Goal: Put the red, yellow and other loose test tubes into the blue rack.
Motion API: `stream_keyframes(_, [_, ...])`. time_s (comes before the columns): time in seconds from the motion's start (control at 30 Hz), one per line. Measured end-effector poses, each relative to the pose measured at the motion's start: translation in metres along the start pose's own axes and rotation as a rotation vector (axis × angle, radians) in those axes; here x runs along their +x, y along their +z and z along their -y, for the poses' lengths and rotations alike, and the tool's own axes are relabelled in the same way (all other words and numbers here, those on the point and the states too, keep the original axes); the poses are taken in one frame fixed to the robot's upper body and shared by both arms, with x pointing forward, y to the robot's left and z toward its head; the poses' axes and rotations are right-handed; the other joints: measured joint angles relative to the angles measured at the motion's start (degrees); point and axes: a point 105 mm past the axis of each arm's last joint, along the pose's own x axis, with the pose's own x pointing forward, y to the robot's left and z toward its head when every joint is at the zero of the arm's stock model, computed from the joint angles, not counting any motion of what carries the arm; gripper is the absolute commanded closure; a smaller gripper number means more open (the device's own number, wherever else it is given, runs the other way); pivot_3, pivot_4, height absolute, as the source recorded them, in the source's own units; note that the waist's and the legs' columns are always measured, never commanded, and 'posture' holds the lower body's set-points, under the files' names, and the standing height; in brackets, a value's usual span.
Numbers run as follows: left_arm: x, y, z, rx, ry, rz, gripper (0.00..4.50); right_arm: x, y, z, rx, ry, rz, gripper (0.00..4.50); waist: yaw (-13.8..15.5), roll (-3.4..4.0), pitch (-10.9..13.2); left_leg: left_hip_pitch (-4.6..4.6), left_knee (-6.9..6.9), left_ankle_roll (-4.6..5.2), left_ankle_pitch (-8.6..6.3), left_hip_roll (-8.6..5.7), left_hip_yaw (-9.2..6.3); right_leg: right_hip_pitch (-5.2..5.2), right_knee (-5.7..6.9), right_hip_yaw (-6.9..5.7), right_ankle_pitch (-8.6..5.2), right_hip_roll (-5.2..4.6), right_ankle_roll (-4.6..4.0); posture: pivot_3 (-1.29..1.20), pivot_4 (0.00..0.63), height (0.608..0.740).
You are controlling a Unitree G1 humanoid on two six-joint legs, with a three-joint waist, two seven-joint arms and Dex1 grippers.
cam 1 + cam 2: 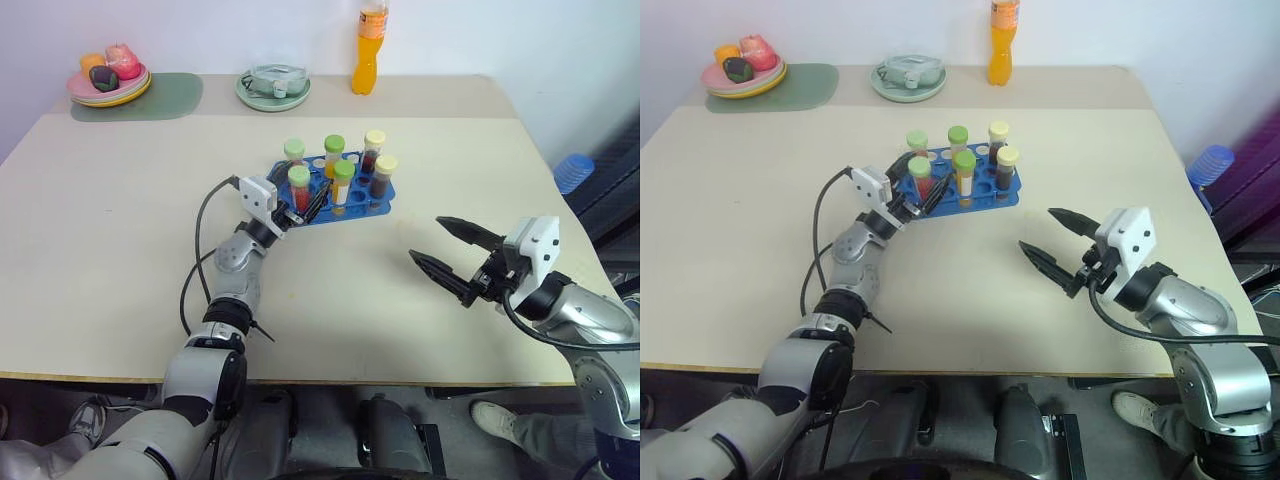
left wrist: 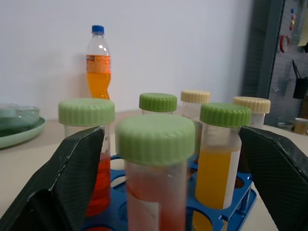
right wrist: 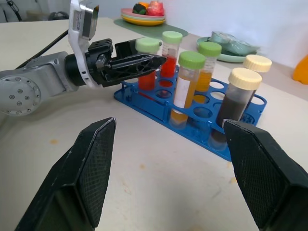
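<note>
The left hand (image 1: 303, 203) stands open around a red tube (image 1: 299, 186) seated in the blue rack (image 1: 377, 201), apparently just let go; the right hand (image 1: 452, 258) waits open, empty, nearer right.

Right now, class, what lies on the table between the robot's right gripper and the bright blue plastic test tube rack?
Nothing: bare beige tabletop separates the right gripper from the blue rack, seen in the left eye view.
</note>
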Motion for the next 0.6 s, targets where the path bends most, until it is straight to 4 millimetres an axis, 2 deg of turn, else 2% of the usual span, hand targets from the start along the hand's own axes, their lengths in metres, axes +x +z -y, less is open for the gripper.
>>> stream_keyframes(0.23, [-0.026,0.009,-0.02,0.075,0.046,-0.037,0.24,0.006,-0.003,-0.004,0.003,0.017,0.004,0.84,-0.07,0.0,0.0,0.0,0.01,-0.01,0.0,0.03,-0.02,0.0,0.02,0.0,0.0,0.0,0.0,0.0,0.15,0.74])
stream_keyframes(0.33, [-0.045,0.018,-0.028,0.108,0.065,-0.065,0.24,0.009,-0.008,-0.002,0.015,0.003,0.007,0.84,-0.24,0.02,-0.01,0.01,0.01,-0.01,0.0,0.08,-0.03,-0.01,0.02,0.02,0.0,0.0,0.0,0.0,0.15,0.74])
stream_keyframes(0.43, [-0.076,0.023,-0.03,0.104,0.047,-0.145,0.24,0.011,-0.019,0.002,0.021,-0.022,-0.019,0.84,-0.47,0.05,-0.03,0.01,-0.01,-0.02,0.01,0.11,-0.03,-0.03,0.04,0.05,0.0,0.0,-0.01,0.0,0.15,0.74])
stream_keyframes(0.6, [-0.144,0.039,-0.028,0.07,0.024,-0.364,0.24,0.007,-0.042,0.019,0.058,-0.144,-0.063,0.84,-1.24,0.2,-0.05,0.09,-0.08,-0.03,0.0,0.15,-0.07,-0.02,0.05,0.12,0.02,-0.01,-0.06,0.0,0.15,0.74])
